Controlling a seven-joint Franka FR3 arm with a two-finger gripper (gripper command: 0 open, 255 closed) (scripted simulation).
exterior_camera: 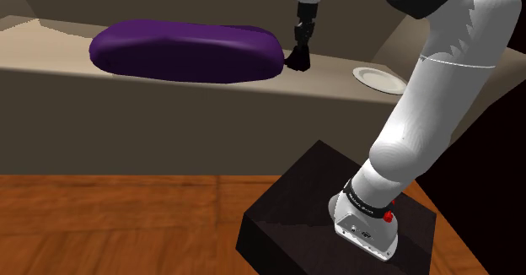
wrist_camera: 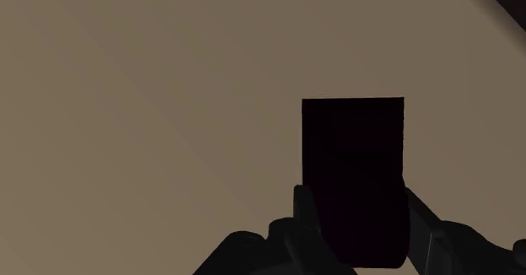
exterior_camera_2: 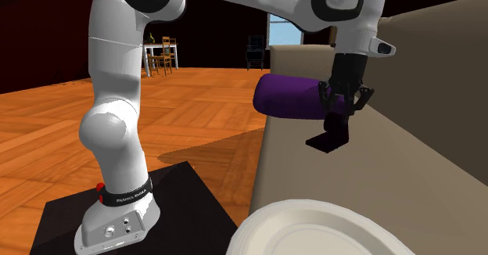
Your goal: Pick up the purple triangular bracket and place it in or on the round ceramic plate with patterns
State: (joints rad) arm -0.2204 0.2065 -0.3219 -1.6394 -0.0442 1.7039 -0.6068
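Near-black as rendered, the bracket [wrist_camera: 352, 164] is clasped in the gripper [wrist_camera: 358, 204] over the beige sofa seat; it looks rigid and light, best held across its flat flange.

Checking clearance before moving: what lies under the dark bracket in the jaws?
Plain beige surface shows all round the dark bracket, with nothing else lying there. The patch directly beneath it is hidden by the bracket itself.
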